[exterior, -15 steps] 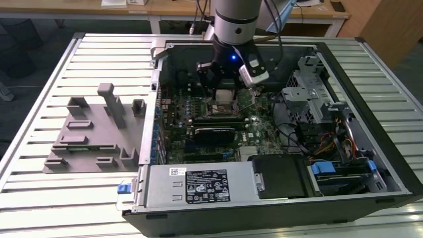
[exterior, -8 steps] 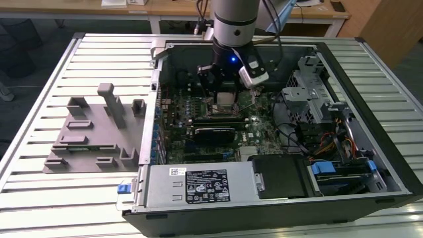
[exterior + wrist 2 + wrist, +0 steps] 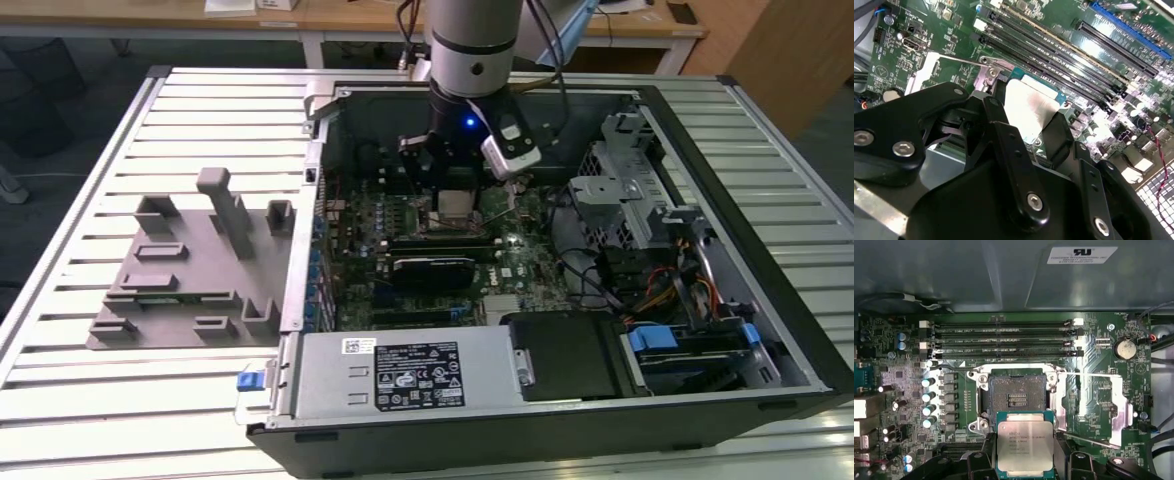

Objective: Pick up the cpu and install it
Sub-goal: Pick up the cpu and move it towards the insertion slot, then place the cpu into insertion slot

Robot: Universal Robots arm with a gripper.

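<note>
The cpu (image 3: 1025,444), a flat square chip with a silvery metal top and a thin teal-green rim, is held level between my gripper's (image 3: 1025,452) black fingers (image 3: 988,452). It hangs just beside the open, empty socket (image 3: 1018,394) on the green motherboard (image 3: 899,385). The socket's metal load plate (image 3: 1094,407) is swung open to the side. In the second wrist view the cpu (image 3: 1026,110) shows between the fingers (image 3: 1004,145) of the gripper (image 3: 1029,125). In the exterior view the gripper (image 3: 458,195) reaches down inside the computer case above the board, with the cpu (image 3: 458,204) under it.
The case walls (image 3: 320,150) ring the board. Memory slots (image 3: 1004,340) run beside the socket. A drive cage (image 3: 621,175) and cables fill the exterior view's right side, and the power supply (image 3: 400,375) sits at the front. A grey plastic fixture (image 3: 187,275) rests on the slatted table outside.
</note>
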